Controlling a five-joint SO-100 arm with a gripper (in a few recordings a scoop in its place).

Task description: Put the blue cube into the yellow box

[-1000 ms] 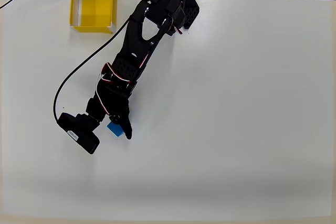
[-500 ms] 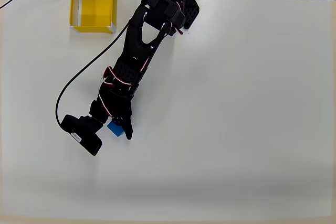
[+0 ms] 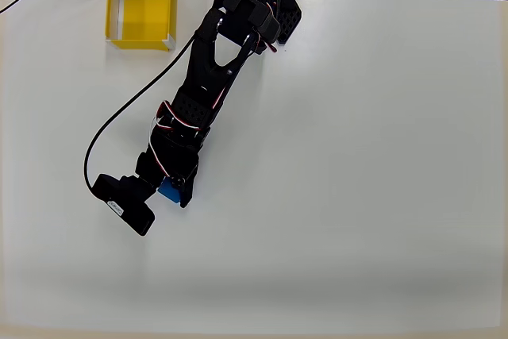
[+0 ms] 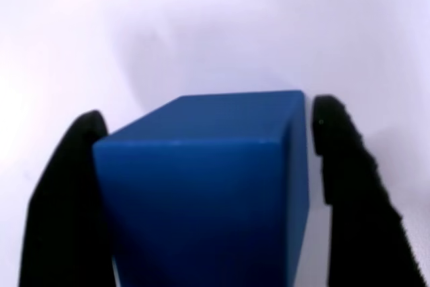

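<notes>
Cube (image 4: 208, 186) sits between the two black fingers (image 4: 64, 199) of the end effector (image 3: 168, 194), which is still closing on it, each pad beside a side face in the wrist view. Overhead, both lie low on the white surface (image 3: 357, 180), well apart from the box (image 3: 140, 12) at its far edge.

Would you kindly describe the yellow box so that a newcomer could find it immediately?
Start at the white table and go to its top left corner in the overhead view. The yellow box sits there, square, low-walled and white-rimmed, the one bright yellow thing, away from the black arm.
</notes>
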